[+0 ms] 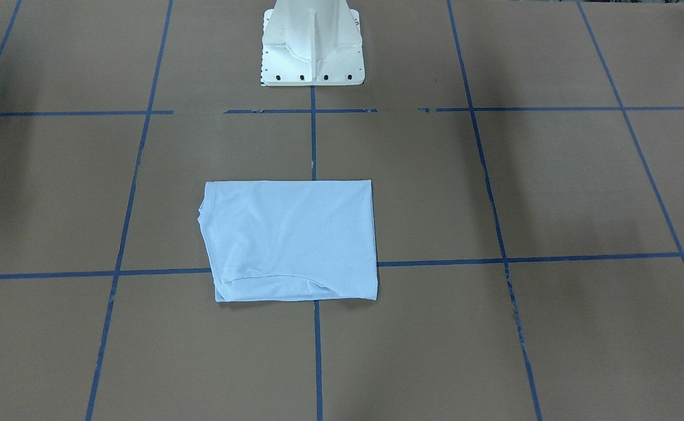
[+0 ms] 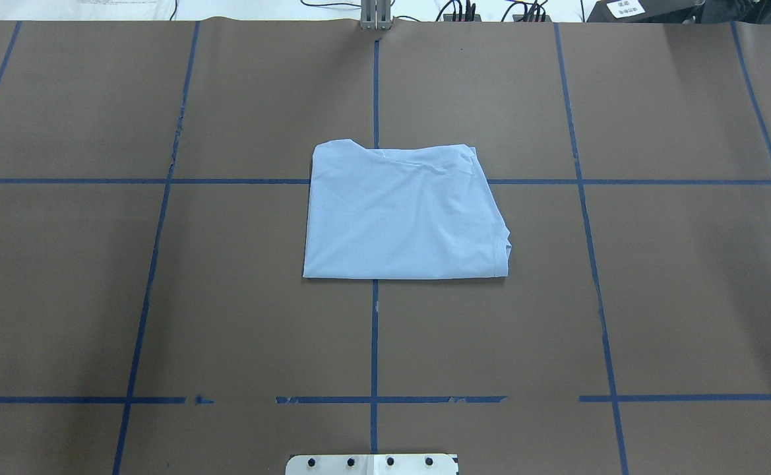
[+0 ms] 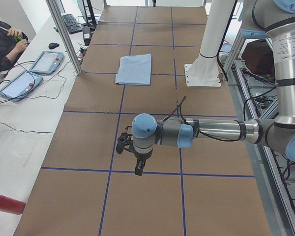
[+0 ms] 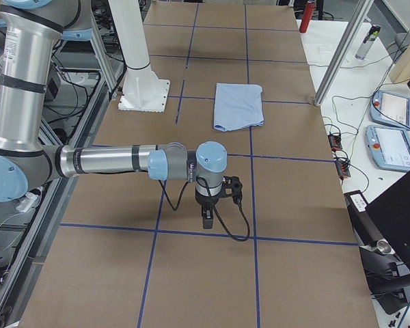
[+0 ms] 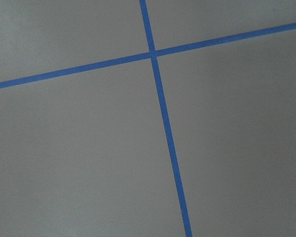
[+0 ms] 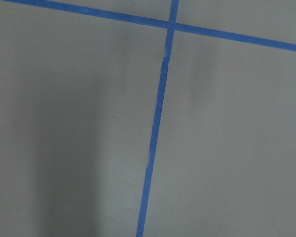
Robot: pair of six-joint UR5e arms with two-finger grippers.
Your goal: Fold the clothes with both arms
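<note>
The pale blue T-shirt [image 2: 401, 214] lies folded into a neat rectangle, flat on the middle of the brown table [image 2: 227, 297], over a crossing of blue tape lines [image 2: 375, 330] and a little way out from the white pedestal [image 1: 312, 47]. Both arms are well apart from it: the left arm [image 3: 211, 130] reaches out over its end of the table with the left gripper [image 3: 139, 166] pointing down, and the right arm [image 4: 109, 160] does the same at the other end with the right gripper [image 4: 206, 219]. Both grippers show only from the side, so I cannot tell whether their fingers are spread or pressed together.
</note>
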